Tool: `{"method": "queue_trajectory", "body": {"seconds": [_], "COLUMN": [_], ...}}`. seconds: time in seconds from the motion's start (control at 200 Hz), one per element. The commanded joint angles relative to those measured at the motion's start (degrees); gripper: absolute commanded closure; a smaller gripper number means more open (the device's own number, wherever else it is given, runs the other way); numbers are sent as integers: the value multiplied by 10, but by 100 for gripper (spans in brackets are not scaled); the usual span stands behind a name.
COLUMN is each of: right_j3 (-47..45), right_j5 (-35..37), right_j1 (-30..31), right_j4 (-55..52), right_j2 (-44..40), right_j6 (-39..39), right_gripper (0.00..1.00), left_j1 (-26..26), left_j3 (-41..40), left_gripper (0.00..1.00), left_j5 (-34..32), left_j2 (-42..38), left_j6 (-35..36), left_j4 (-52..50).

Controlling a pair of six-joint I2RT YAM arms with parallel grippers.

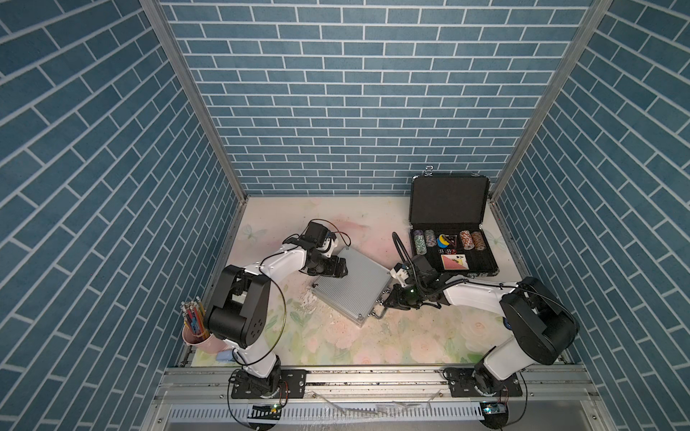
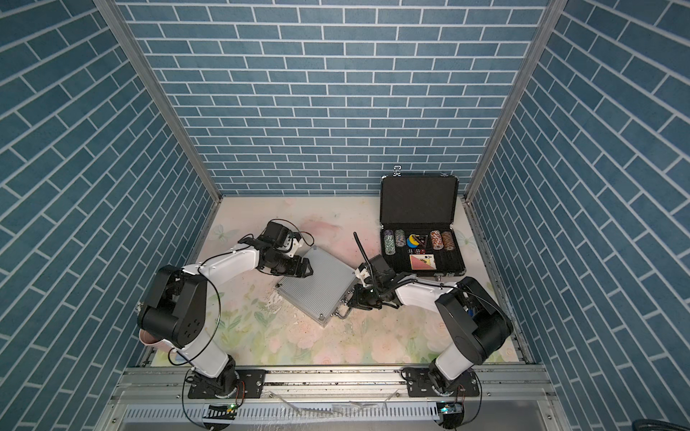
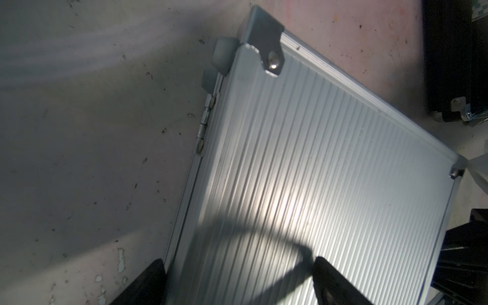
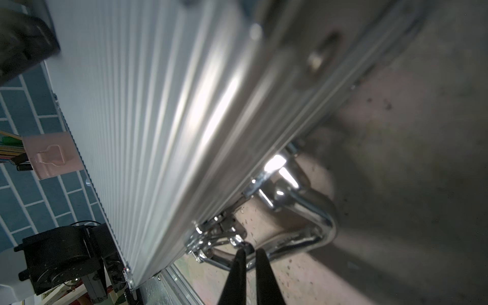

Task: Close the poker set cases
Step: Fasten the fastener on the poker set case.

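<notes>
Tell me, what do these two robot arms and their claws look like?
Both the left arm and right arm have smooth white shells between bulky black joints. Black cables loop off them. The left claw and right claw each have two black tapering fingers.

can't see inside the silver case (image 1: 351, 285), lid's down. Up close its latch (image 4: 214, 237) is just a chrome blur. The pink cup (image 2: 151, 340) sits mostly behind the left arm (image 2: 175, 309), and the dice (image 1: 446, 252) in the black case (image 1: 448, 201) are too tiny to read
</notes>
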Motion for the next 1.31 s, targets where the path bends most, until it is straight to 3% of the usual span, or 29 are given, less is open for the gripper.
{"method": "queue_trajectory", "body": {"seconds": [0.0,0.97,1.16,1.3], "right_j3": [14,52,60,86], "right_j5": [13,58,71,76], "right_j1": [4,57,57,50], "right_j4": [-9,-34,-71,-149], "right_j2": [10,71,47,4], "right_j6": [19,41,34,5], "right_gripper": [89,88,85,78], "left_j1": [-11,-12,-12,-12], "left_j3": [-32,-50,-43,-27], "left_gripper": [13,13,13,9], "left_j5": [-23,3,-3,-24], "left_j2": [22,37,33,-14], "left_j6": [5,8,8,-14], "left_j4": [-76,-65,-67,-71]}}
